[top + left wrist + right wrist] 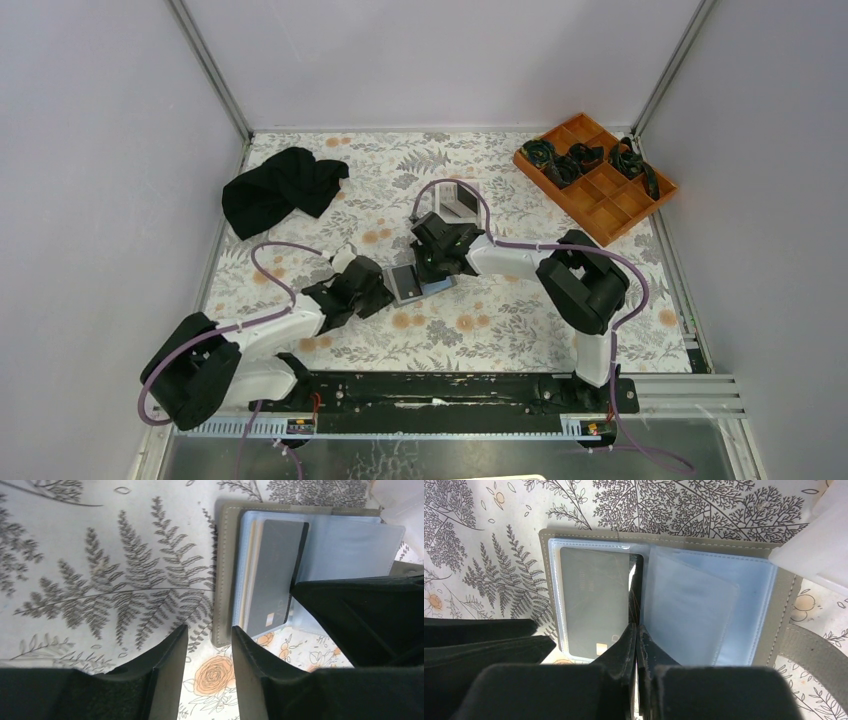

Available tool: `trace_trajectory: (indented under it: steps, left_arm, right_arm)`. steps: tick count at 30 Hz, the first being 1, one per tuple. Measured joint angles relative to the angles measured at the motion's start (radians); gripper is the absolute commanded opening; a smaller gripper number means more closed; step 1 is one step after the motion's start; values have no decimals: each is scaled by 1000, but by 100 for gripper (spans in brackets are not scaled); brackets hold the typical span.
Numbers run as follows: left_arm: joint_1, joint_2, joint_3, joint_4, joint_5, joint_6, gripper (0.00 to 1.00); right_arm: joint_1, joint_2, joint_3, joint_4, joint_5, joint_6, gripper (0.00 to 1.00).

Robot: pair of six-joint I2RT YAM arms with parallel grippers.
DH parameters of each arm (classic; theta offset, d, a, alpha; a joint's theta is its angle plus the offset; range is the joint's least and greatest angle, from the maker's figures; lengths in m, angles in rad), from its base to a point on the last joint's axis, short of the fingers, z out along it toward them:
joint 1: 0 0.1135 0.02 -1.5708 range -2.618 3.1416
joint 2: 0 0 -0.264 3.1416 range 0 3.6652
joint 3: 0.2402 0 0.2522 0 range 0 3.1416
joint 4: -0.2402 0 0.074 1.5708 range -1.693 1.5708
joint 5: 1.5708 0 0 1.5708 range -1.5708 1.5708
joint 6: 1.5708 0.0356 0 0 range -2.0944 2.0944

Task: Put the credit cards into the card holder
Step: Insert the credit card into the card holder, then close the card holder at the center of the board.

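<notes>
The card holder (405,283) lies open on the floral table cover (480,330). A grey card (591,600) sits in the holder's sleeve on the left gripper's side. The right gripper (636,630) stands over the holder's fold, its fingers pressed together. The left gripper (208,632) sits at the holder's outer stitched edge, its fingers (172,650) spread and gripping nothing.
</notes>
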Motion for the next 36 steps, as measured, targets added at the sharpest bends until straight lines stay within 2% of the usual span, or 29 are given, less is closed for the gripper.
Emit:
trace_trajectory:
  steps: [4, 9, 16, 26, 32, 36]
  left_arm:
    - [4, -55, -6, -58, -22, 3, 58]
    - [5, -101, -41, -56, -33, -22, 60]
    - [5, -89, -78, 57, -30, -66, 59]
    - [5, 10, -76, 220, -22, -87, 59]
    - [5, 42, -76, 275, -11, -97, 60]
    - [5, 46, -76, 284, -7, -98, 59]
  right_arm:
    - [2, 0, 0, 0, 1, 1, 11]
    - [2, 0, 0, 0, 1, 5, 24]
    - [2, -19, -5, -17, 9, 5, 36]
    - [-30, -174, -55, -63, 29, 18, 43]
    - [-104, -301, -154, -64, 36, 39, 50]
    - [-152, -338, -241, -34, 31, 58, 51]
